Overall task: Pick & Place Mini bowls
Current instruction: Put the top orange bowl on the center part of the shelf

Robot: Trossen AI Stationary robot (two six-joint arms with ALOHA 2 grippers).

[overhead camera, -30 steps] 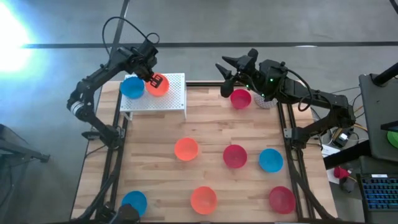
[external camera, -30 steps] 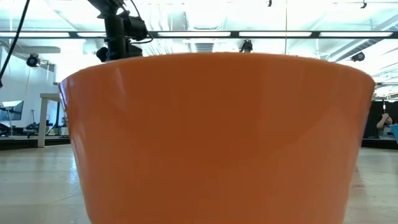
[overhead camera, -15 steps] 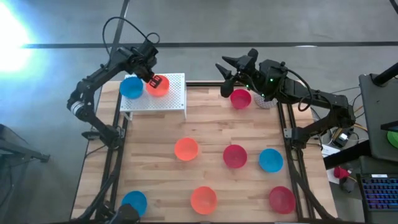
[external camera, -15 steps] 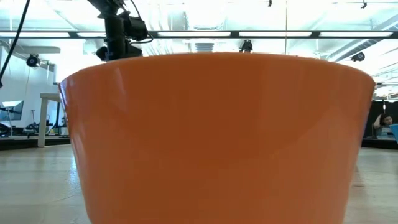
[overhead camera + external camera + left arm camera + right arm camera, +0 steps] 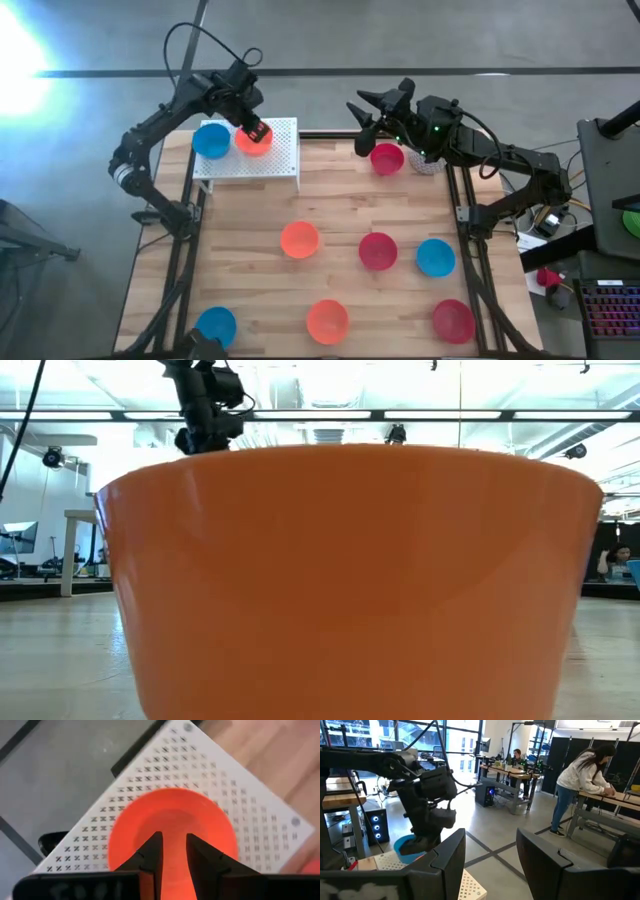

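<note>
An orange mini bowl (image 5: 251, 141) and a blue mini bowl (image 5: 211, 140) sit upright on a white perforated rack (image 5: 285, 150) at the table's far left. My left gripper (image 5: 256, 129) hangs just over the orange bowl (image 5: 170, 822), pointing steeply down. Its fingers are a little apart above the bowl's inside (image 5: 173, 840). My right gripper (image 5: 363, 112) waits open and level at the far edge, near a red bowl (image 5: 387, 158), with nothing between its fingers (image 5: 490, 865). Several more red, orange and blue bowls stand on the wooden table.
Loose bowls: red, orange (image 5: 299, 240), red (image 5: 377, 250), blue (image 5: 435, 257), orange (image 5: 327, 320), red (image 5: 453, 320), blue (image 5: 215, 325). One orange bowl (image 5: 350, 580) fills the low view. A white pot (image 5: 426, 164) sits under my right arm. People work at desks in the room beyond.
My left gripper has opened and let go of the orange bowl, then risen a little and turned slightly. The orange bowl stays upright on the white rack beside the blue one.
</note>
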